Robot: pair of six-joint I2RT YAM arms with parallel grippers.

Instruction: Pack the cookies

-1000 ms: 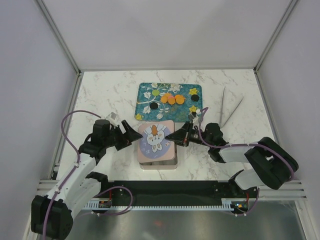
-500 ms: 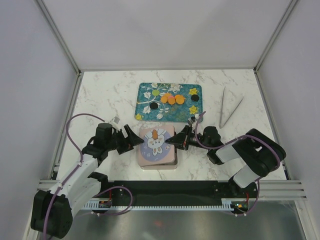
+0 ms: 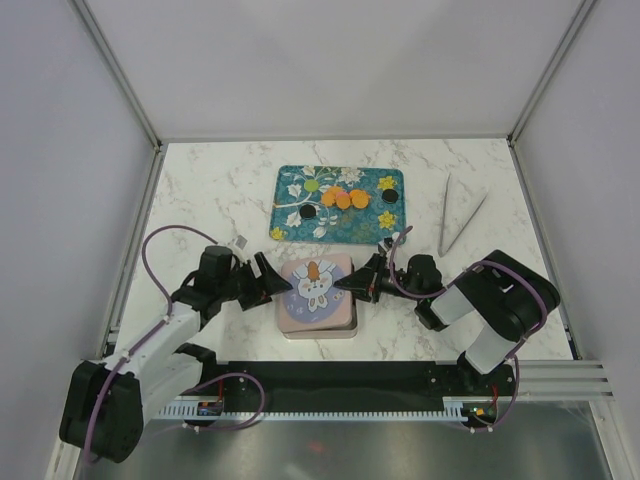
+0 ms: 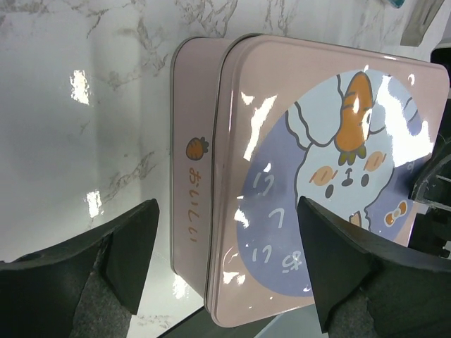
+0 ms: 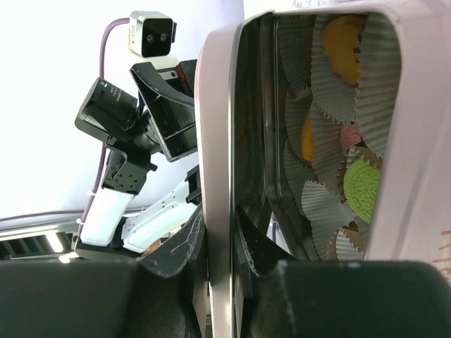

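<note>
Some cookies [image 5: 363, 179] already sit in pleated paper cups [image 5: 331, 91] inside the tin [image 4: 194, 155], visible through the gap just past the right gripper [image 5: 218, 239]. More of them, orange, black and green, lie on the tray [image 3: 290, 228], well beyond both sets of fingers.

The right fingers are clamped on the right edge of the lid [image 4: 317, 183], one outside the rim and one under it, and that side stands raised off the tin. The left gripper [image 4: 227, 211] has its fingers spread wide. The tin's left end lies between and just ahead of them, and they appear to touch nothing.

Whether the lid is on its way off or on, I cannot tell. With cookies left on the tray, I judge it needs to be clear of the tin.

- **Right fingers:** the pinch should stay firm and square on the rim. The under finger must stay shallow so it does not brush the paper cups.
- **Left fingers:** they should close on the tin's wall rather than on the lid. That way the tin stays put instead of dragging along.
</note>
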